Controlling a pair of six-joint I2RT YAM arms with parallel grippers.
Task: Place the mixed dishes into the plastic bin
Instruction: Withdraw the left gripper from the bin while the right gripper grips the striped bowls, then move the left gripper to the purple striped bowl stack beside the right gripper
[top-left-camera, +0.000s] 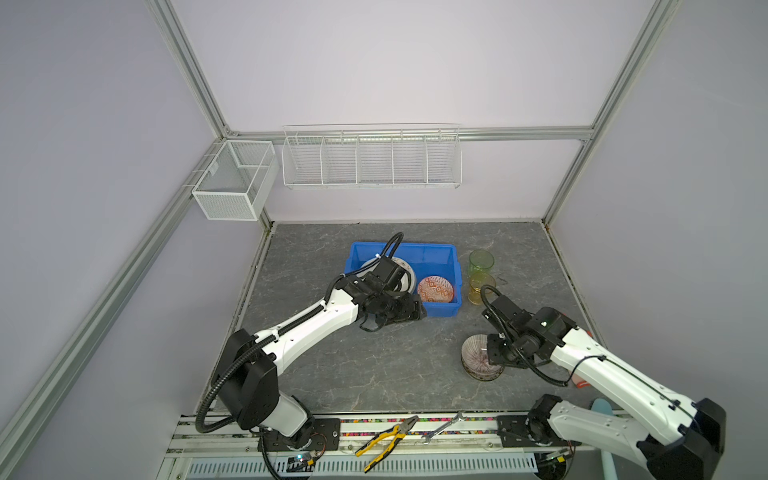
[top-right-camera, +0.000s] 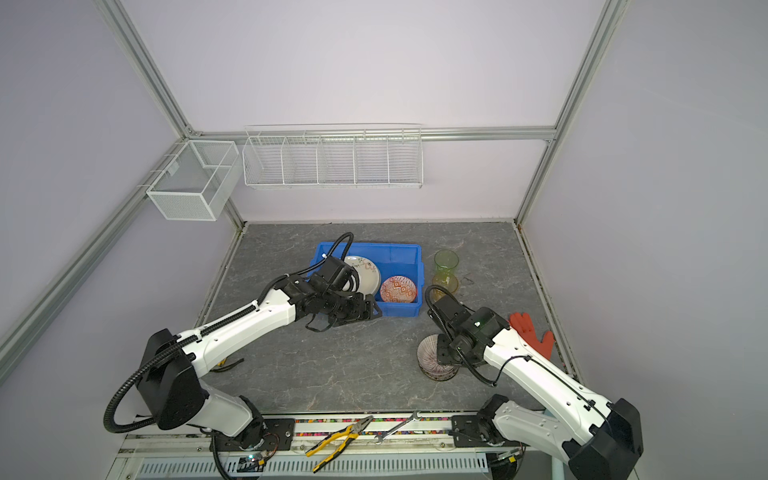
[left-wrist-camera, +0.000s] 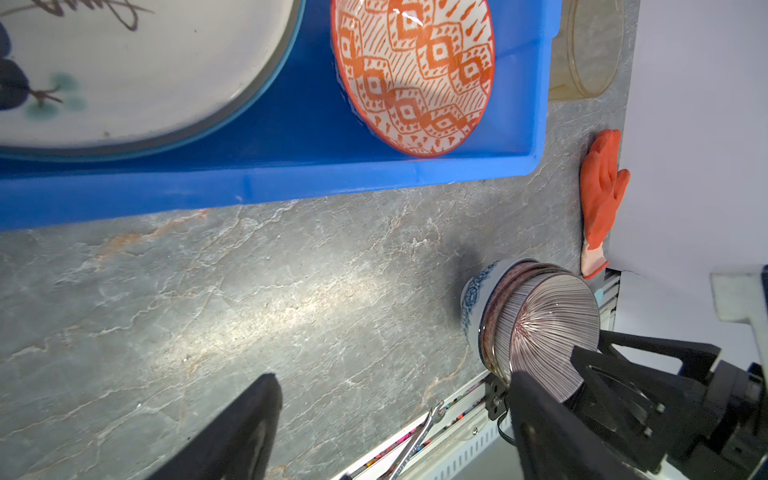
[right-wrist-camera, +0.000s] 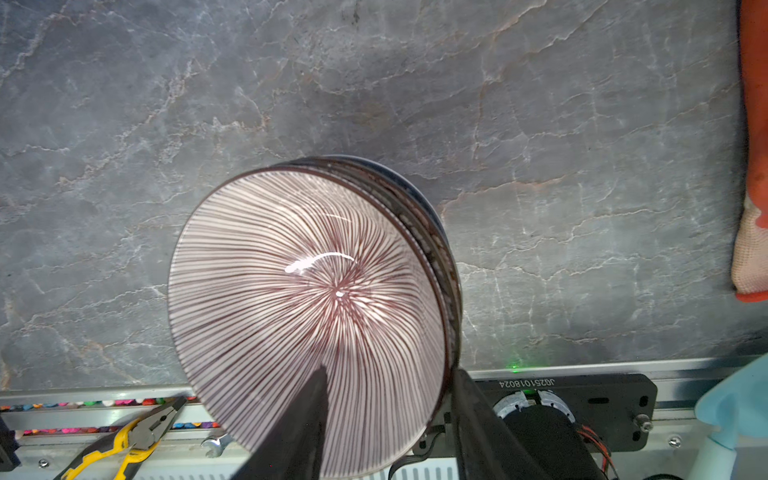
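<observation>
We find the right gripper (right-wrist-camera: 388, 374), jaws apart, astride the rim of the striped bowl (right-wrist-camera: 291, 270), evidently for a pinch lift; left gripper (left-wrist-camera: 395, 376) spread, empty, plastic bin (left-wrist-camera: 291, 187) just beyond.

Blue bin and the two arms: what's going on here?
Dishes are being loaded into the blue bin, which already holds a floral plate and an orange bowl. The right gripper straddles the rim of the striped bowl topping a stack on the table, one finger inside, not yet clamped. The left gripper hovers open and empty by the bin's near edge. The green glass and amber glass stand beside the bin.
</observation>
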